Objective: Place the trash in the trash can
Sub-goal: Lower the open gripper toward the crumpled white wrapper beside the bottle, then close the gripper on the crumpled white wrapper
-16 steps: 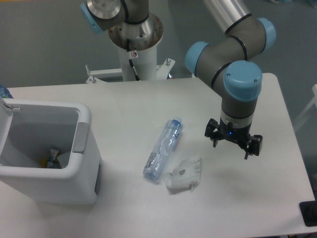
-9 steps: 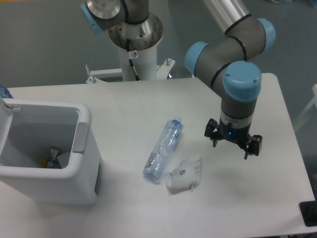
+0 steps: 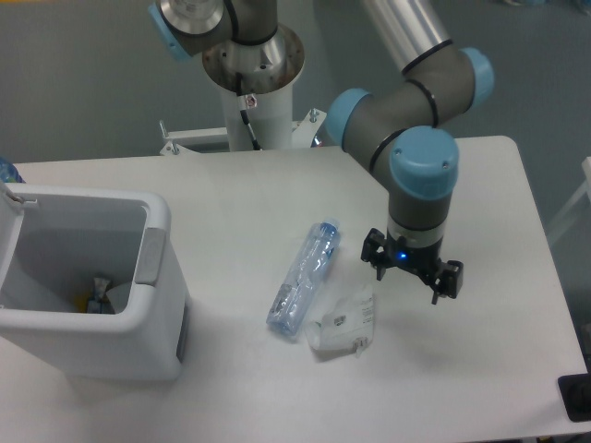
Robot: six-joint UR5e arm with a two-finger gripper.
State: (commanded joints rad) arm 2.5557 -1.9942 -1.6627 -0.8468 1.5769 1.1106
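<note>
A clear plastic water bottle (image 3: 306, 276) with a blue label and cap lies on its side in the middle of the white table. Just right of its lower end lies a wrinkly white wrapper (image 3: 344, 323) with dark print. My gripper (image 3: 410, 277) hangs open above the table, a little up and to the right of the wrapper, with nothing between its fingers. The white trash can (image 3: 152, 300) stands at the left edge, its grey inside holding some scraps.
The robot's white pedestal (image 3: 251, 92) rises behind the table's far edge. A dark object (image 3: 574, 399) shows at the lower right corner. The table's right edge (image 3: 545, 249) runs close to the arm.
The gripper and wrist have shifted left and slightly down, closer to the wrapper. The bottle, wrapper and trash can have not moved.
</note>
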